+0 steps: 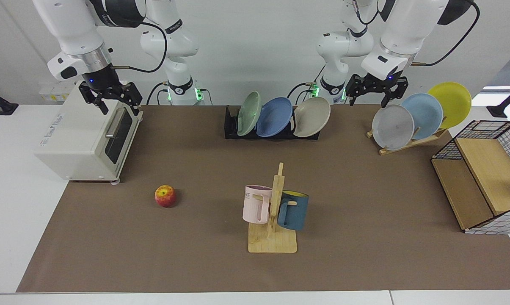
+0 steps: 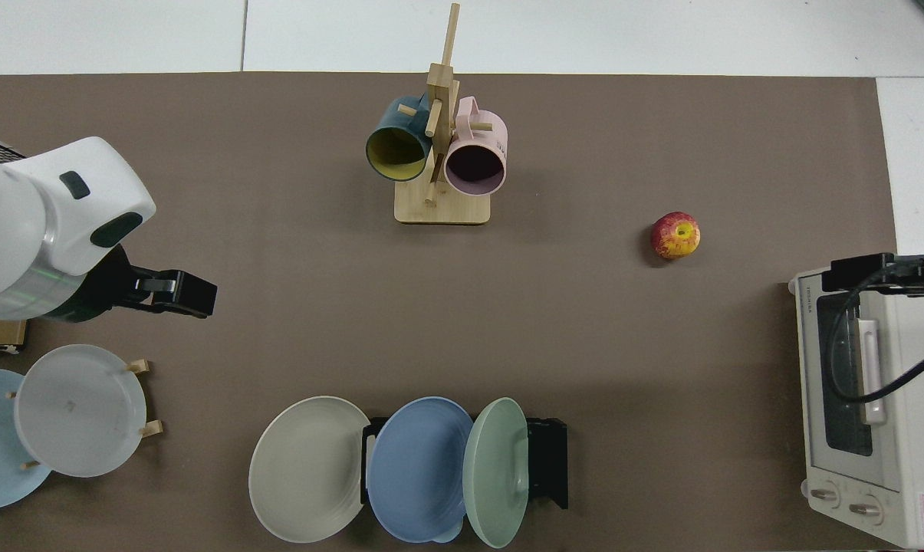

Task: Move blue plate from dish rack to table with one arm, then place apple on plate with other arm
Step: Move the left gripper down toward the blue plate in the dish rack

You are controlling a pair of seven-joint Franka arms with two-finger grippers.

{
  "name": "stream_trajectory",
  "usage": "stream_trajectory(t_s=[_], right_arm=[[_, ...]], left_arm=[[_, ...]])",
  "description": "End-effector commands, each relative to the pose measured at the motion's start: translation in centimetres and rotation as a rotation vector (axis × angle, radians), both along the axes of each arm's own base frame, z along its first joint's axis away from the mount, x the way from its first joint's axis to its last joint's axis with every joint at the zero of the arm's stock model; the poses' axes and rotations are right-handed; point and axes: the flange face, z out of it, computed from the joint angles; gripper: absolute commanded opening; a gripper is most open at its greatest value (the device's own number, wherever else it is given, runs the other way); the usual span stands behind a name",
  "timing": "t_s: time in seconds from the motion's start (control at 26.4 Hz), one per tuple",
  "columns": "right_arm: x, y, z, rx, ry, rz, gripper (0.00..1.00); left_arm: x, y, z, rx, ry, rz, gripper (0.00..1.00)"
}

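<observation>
Sitting in the dish rack (image 1: 271,133) at the far middle of the table (image 1: 195,262): blue plate (image 1: 274,117), leaning on edge between a sage-green plate (image 1: 249,113) and a beige plate (image 1: 312,117), all three tilted the same way. Same trio from the top view, blue plate (image 2: 419,468) in the middle, overlapped by the green one (image 2: 496,471) and overlapping the beige one (image 2: 308,468), black rack (image 2: 546,460) poking out behind. Apple (image 1: 165,196) lying alone on the brown mat, well apart from the rack, near the white toaster oven (image 1: 89,140); stem end up in the top view (image 2: 675,234). Left gripper (image 1: 376,99) hanging in the air just above the wooden plate stand (image 1: 411,142) with its grey, pale blue and yellow plates, fingers spread, holding nothing. Right gripper (image 1: 117,105) hovering over the top front edge of the toaster oven, fingers also spread and empty. Mug tree (image 1: 276,212) standing near the front middle, pink mug (image 1: 257,203) on one side and dark teal mug (image 1: 293,210) on the other. Wire basket with wooden shelves (image 1: 479,186) off at the edge by the left arm. Neither arm touching the blue plate or the apple.
</observation>
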Motion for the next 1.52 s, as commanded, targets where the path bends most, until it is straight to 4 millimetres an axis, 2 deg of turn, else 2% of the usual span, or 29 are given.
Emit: stream_trajectory(t_s=[0.0,0.61,0.72,0.8,1.06,1.25,1.37,1.48], right_arm=[[-0.2,0.0,0.1,0.005,-0.009,-0.015,1.0],[-0.2,0.0,0.1,0.005,-0.009,-0.015,1.0],[-0.2,0.0,0.1,0.005,-0.009,-0.015,1.0],[-0.2,0.0,0.1,0.005,-0.009,-0.015,1.0],[-0.2,-0.1,0.1,0.005,-0.009,-0.016,1.0],[-0.2,-0.1,0.1,0.005,-0.009,-0.016,1.0],[-0.2,-0.1,0.1,0.005,-0.009,-0.016,1.0],[-0.2,0.0,0.1,0.005,-0.009,-0.015,1.0]], left_arm=[[-0.7,0.4,0.1,-0.008,-0.008,-0.018,1.0],[-1.3,-0.2,0.4,0.004,-0.004,-0.012,1.0],[-1.7,-0.6,0.3,0.006,0.008,0.008,1.0],[-2.8,-1.1,-0.1,-0.004,0.022,0.007,1.0],[-7.4,-3.4,-4.5,-0.163,0.005,-0.095,1.0],[-10.3,-9.1,-10.4,-0.181,-0.004,-0.171,1.0],[-11.4,-10.3,-12.5,-0.219,-0.018,-0.173,1.0],[-13.3,-12.9,-16.5,-0.211,0.003,-0.218,1.0]])
